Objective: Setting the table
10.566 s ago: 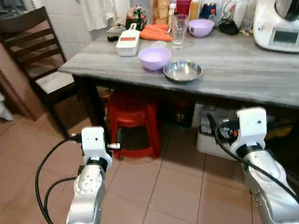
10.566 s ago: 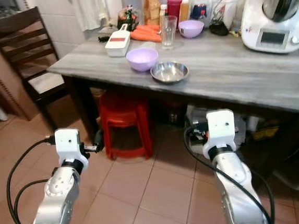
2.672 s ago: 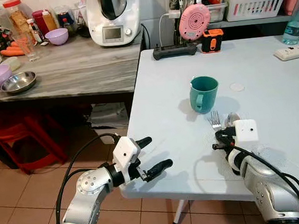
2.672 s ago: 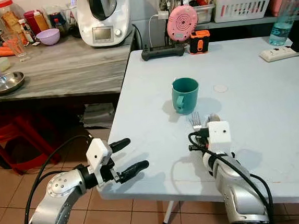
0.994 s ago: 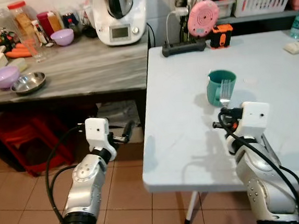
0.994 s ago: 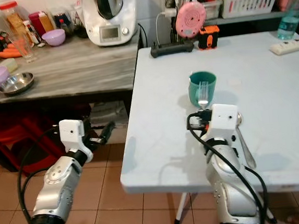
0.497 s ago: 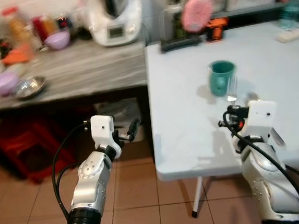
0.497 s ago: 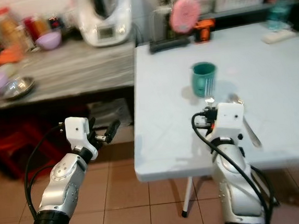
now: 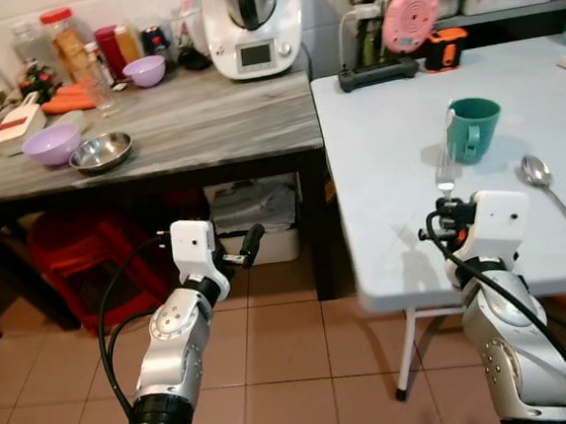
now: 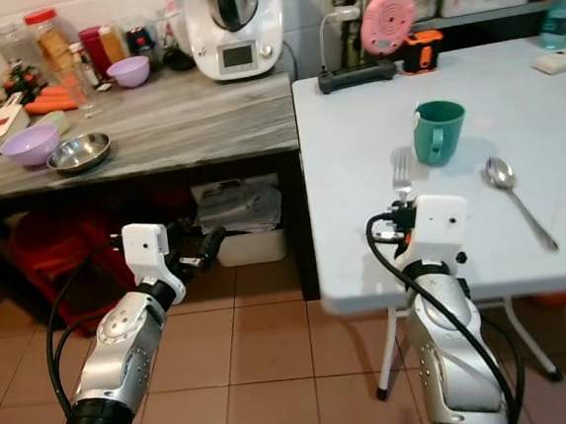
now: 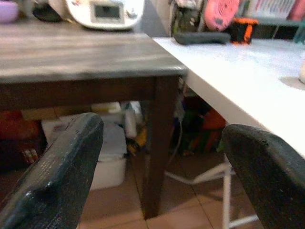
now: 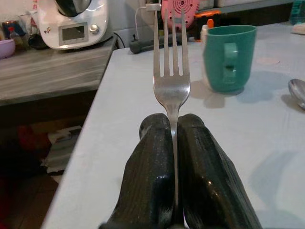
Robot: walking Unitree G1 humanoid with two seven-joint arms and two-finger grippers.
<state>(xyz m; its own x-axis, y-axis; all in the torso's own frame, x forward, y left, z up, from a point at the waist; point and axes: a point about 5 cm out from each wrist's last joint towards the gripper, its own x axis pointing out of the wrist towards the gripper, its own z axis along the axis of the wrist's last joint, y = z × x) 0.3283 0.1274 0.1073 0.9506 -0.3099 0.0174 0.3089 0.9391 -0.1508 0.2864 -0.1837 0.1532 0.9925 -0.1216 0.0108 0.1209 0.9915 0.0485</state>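
A silver fork (image 12: 170,71) stands upright, tines up, with my right gripper (image 12: 172,121) shut on its handle. In the eye views the fork (image 9: 444,163) rises above the right wrist over the near edge of the white table (image 9: 384,178). Behind it on that table stand a teal mug (image 9: 474,128) and, to the right, a spoon (image 9: 549,187) lying flat. My left gripper (image 11: 162,138) is open and holds nothing. It is held level a little above table height, left of the white table.
A grey wooden table (image 9: 206,120) at the left carries a purple bowl (image 9: 51,145), a steel bowl (image 9: 100,152) and a kitchen machine (image 9: 253,21). A red stool (image 9: 79,260) and a white box (image 9: 254,215) sit under it. A power strip (image 9: 382,71) lies at the white table's back edge.
The whole picture has shifted, so the camera moved. The fork is still held upright in my right gripper. The left arm has stayed at about the same height.
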